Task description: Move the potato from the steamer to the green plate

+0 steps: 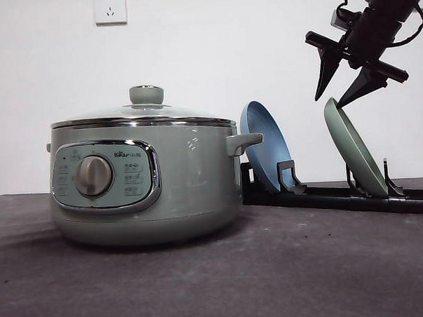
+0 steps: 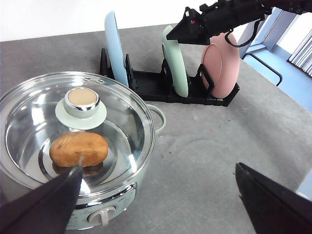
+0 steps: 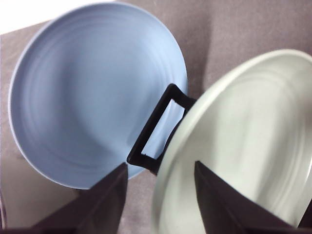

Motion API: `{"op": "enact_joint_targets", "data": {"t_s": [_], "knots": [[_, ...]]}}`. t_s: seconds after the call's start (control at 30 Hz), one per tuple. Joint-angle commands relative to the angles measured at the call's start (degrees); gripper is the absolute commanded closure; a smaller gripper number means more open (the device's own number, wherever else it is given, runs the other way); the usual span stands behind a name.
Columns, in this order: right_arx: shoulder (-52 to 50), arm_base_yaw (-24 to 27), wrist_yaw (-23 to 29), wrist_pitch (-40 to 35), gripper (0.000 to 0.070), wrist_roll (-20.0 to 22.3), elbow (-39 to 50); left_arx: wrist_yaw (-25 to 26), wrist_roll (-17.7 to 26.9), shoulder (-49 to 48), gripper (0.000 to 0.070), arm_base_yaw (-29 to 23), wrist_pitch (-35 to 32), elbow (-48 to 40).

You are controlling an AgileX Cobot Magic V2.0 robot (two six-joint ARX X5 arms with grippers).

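Potato (image 2: 78, 148) lies inside the steamer (image 1: 146, 179), seen through the glass lid (image 2: 73, 126) from the left wrist camera; its long axis runs flat along the pot's floor, roughly parallel to the control-panel side, neither end raised. The lid is closed, its knob (image 1: 146, 94) on top. In the front view the steamer stands at the left of the dark worktop (image 1: 272, 268), with its silver dial (image 1: 93, 175) facing the camera and a side handle (image 1: 243, 142) reaching toward the rack.

The left tool (image 2: 161, 195) hangs above the steamer's front edge with its two dark fingers spread wide apart and nothing between them.

To the right of the steamer a black rack (image 1: 339, 195) holds plates on edge. First comes the blue plate (image 1: 265, 152), leaning back just beside the steamer's handle. Further right stands the green plate (image 1: 354, 151), also tilted in its slot. A pink plate (image 2: 220, 66) sits in the last slot, seen from the left wrist camera.

The right tool (image 1: 340, 79) hovers over the green plate's upper rim, fingers parted and pointing down, one to each side of the rim. In the right wrist view the rim runs between the fingers (image 3: 105, 204), and they grip nothing; whether either fingertip touches the plate cannot be told.
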State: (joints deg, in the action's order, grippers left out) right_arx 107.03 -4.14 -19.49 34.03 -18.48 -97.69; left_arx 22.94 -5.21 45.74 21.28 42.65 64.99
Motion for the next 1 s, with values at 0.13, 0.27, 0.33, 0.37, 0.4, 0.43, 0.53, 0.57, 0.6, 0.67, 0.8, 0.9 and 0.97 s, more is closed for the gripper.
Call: {"op": "enact_joint_targets", "data": {"t_s": [0.13,0.27,0.33,0.37,0.4,0.43,0.53,0.57,0.6,0.67,0.8,0.9,0.97], "knots": [[1.8,-0.1,-0.1,0.6,0.0625,-0.6,-1.5,0.5,0.7,0.2,0.0063,0.3,-0.4,1.3],[1.8,-0.1,-0.1,1.2,0.0696,-0.6,-1.5,0.5,0.7,0.2,0.0063,0.3,-0.4,1.3],[1.7,-0.1,-0.2,1.2,0.0696,-0.7,-1.6,0.5,0.7,0.2,0.0063,0.3,-0.4,1.3],[1.5,-0.1,-0.2,1.2,0.0696,-0.7,-1.6,0.5,0.7,0.2,0.0063,0.3,-0.4,1.3],[1.1,-0.1,-0.4,1.3,0.0696,-0.9,-1.7,0.5,0.7,0.2,0.0063,0.3,-0.4,1.3],[0.7,-0.1,-1.1,1.6,0.0696,-1.2,-1.9,0.5,0.7,0.2,0.0063,0.3,-0.4,1.3],[-0.9,0.1,-3.1,2.5,0.0696,-1.8,-3.4,0.5,0.7,0.2,0.0063,0.3,-0.4,1.3],[-1.5,0.2,-3.8,2.9,0.0696,-2.1,-4.1,0.5,0.7,0.2,0.0063,0.3,-0.4,1.3],[-2.3,0.2,-4.8,3.3,0.0696,-2.2,-4.9,0.5,0.7,0.2,0.0063,0.3,-0.3,1.3],[-3.9,0.2,-6.5,4.0,0.0696,-2.3,-6.5,0.5,0.7,0.2,0.0063,0.3,-0.3,1.3],[-8.1,0.1,-10.0,7.2,0.0696,-1.9,-9.0,0.5,0.7,0.2,0.0063,0.3,-0.2,1.3],[-12.5,-0.8,-10.8,10.2,0.0696,0.7,-9.1,0.5,0.7,0.2,0.0063,0.3,-0.1,1.3],[-15.3,-1.3,-10.7,13.1,0.0696,3.3,-9.1,0.5,0.7,0.2,0.0063,0.3,-0.1,1.3]]}}
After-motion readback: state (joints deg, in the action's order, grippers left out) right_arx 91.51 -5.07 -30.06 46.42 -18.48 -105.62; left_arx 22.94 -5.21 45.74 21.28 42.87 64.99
